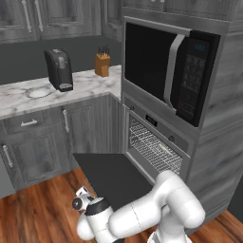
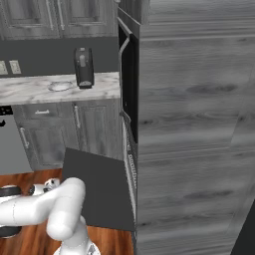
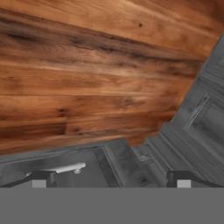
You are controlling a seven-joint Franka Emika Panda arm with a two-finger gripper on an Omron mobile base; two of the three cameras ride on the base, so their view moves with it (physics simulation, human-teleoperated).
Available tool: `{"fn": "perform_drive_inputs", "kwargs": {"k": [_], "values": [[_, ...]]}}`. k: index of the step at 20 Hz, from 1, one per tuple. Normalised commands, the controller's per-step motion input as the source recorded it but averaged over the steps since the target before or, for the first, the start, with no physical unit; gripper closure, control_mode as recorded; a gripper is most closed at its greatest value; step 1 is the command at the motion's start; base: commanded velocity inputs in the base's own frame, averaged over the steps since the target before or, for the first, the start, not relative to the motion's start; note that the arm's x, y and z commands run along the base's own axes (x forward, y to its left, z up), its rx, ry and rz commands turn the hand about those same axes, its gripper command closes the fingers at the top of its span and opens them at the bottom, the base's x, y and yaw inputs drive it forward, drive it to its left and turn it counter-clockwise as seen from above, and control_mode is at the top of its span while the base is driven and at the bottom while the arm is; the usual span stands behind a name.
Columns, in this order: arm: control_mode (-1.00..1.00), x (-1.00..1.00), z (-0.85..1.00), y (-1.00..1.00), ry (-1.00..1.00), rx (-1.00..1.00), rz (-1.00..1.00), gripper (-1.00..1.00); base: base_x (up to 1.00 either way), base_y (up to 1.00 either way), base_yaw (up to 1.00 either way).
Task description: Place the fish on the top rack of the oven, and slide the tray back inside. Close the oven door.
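White arm (image 1: 161,209) folded low, elbow raised before the oven, wrist dropped toward the wooden floor (image 3: 87,78). Built-in black-fronted oven (image 1: 159,137) in grey wood surround, below the black microwave (image 1: 171,66). Broad flat black oven door (image 1: 111,173) hangs fully open, lying level. Silver wire top rack (image 1: 154,147) sits inside the cavity. End effector (image 3: 111,179) points down at the floor, fingers wide apart, holding nothing.

We look down on the wood floor (image 3: 87,74), with grey cabinet fronts (image 3: 201,118) at right; a silver bar handle (image 3: 65,168) (partly hidden) lies low between our wide-spread jaws.
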Motion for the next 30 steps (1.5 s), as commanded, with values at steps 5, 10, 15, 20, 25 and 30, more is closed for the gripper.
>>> {"fn": "perform_drive_inputs", "kwargs": {"k": [5,10,15,20,25,30], "values": [[-1.00,-0.01,-0.79,-0.14,-0.16,0.00,-0.08,-1.00,0.00,0.00,0.00],[-1.00,-0.32,-0.34,-0.77,-0.26,0.00,-0.14,-1.00,0.00,0.00,0.00],[-1.00,-0.38,-0.14,-1.00,-0.27,0.00,-0.18,-1.00,0.00,0.00,0.00],[-1.00,-0.32,0.00,-1.00,-0.21,0.00,-0.15,-1.00,0.00,0.00,0.00],[-1.00,-0.24,-0.02,-1.00,-0.14,0.00,-0.13,-1.00,0.00,0.00,0.00],[-1.00,-0.02,-0.07,-1.00,-0.01,0.00,-0.15,-1.00,0.00,0.00,0.00]]}}
